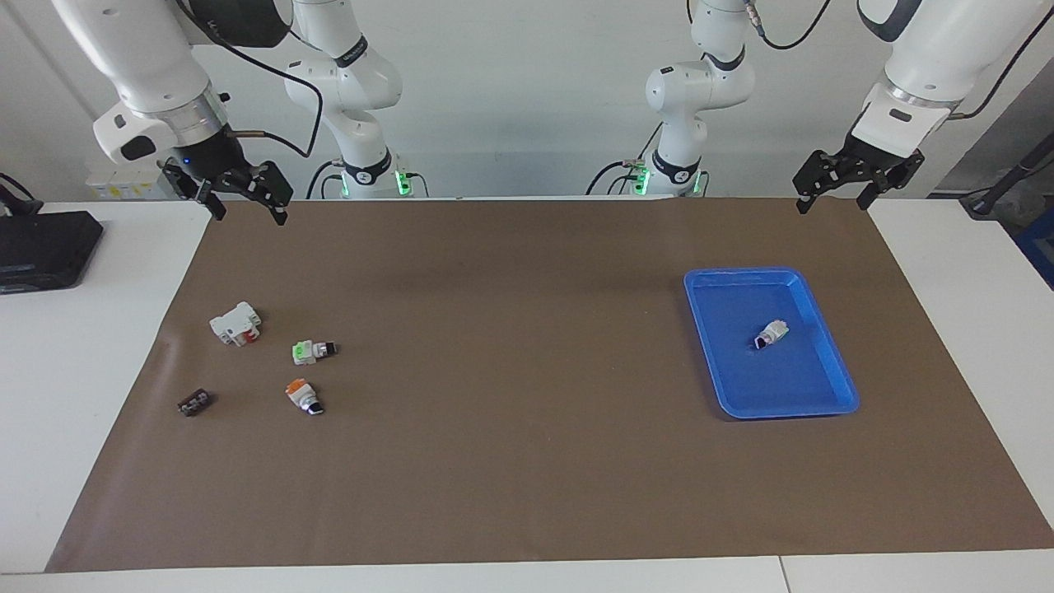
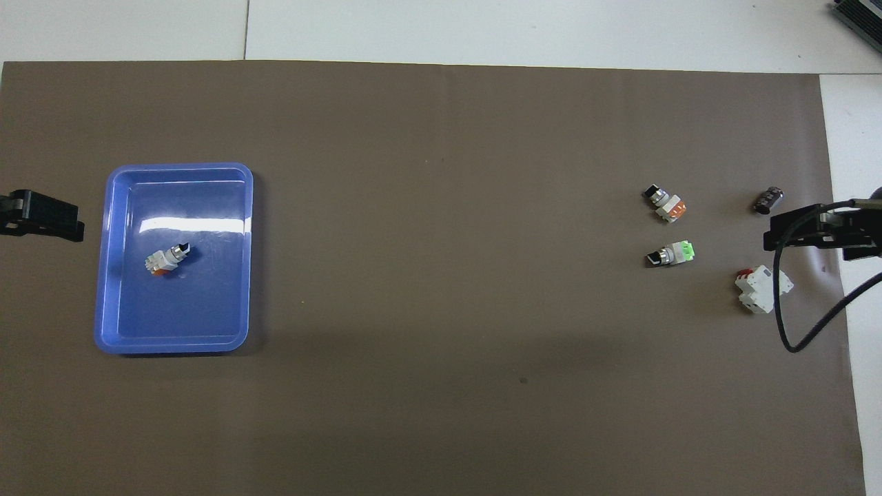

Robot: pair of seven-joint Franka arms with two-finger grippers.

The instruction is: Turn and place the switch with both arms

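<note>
Two thumb-sized switches with dark knob ends lie on the brown mat toward the right arm's end. One shows a green patch (image 1: 311, 352) (image 2: 674, 253). The other shows an orange patch (image 1: 303, 396) (image 2: 665, 204) and lies farther from the robots. My right gripper (image 1: 247, 210) (image 2: 813, 231) is open and empty, raised over the mat's edge at that end. My left gripper (image 1: 833, 202) (image 2: 41, 217) is open and empty, raised over the mat at the left arm's end, beside the tray. Both arms wait.
A blue tray (image 1: 741, 379) (image 2: 200, 303) toward the left arm's end holds a whitish switch (image 1: 771, 333) (image 2: 165, 260). A white block with red (image 1: 236, 323) (image 2: 761, 289) and a small dark part (image 1: 195, 403) (image 2: 769, 200) lie near the two switches. A black box (image 1: 41, 247) sits off the mat.
</note>
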